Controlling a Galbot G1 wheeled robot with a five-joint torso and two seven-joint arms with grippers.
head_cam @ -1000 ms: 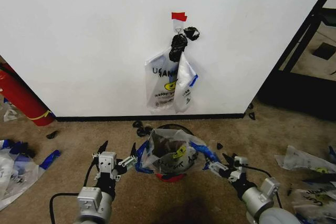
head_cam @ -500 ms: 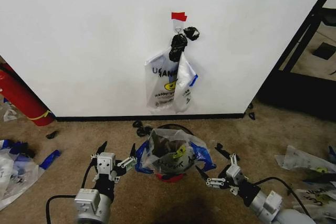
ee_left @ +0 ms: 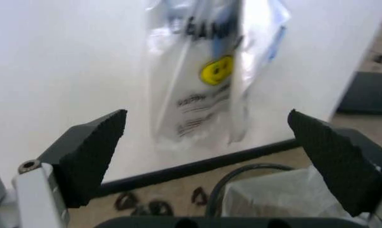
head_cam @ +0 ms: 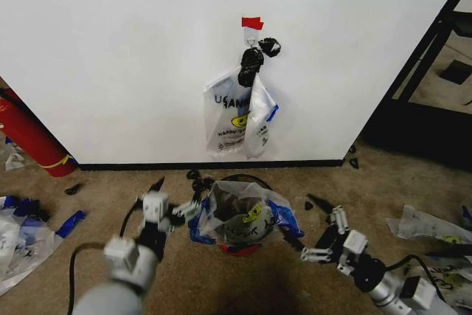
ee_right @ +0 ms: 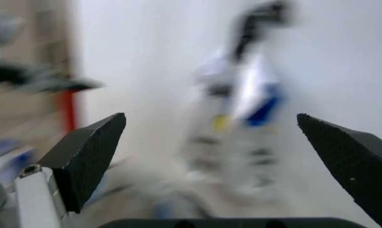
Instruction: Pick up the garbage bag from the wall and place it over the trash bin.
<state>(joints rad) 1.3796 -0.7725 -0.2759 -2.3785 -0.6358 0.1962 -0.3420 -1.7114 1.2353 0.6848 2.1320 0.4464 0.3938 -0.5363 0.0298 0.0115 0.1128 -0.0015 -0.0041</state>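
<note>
Head view, left to right: the left gripper (head_cam: 175, 198) hovers with fingers spread wide and empty just left of the trash bin (head_cam: 237, 247), already draped with a bag; a garbage bag (head_cam: 237, 117) hangs on the wall (head_cam: 110, 49) above. The right gripper (head_cam: 321, 228) — splayed, empty — sits right of the bin. Judging so, reaching up to the hook comes next.

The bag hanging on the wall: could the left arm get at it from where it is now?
Probably yes. The left tool is open, holds nothing, and faces the garbage bag on the wall. Nothing stands between them, though the trash bin sits close alongside.
</note>
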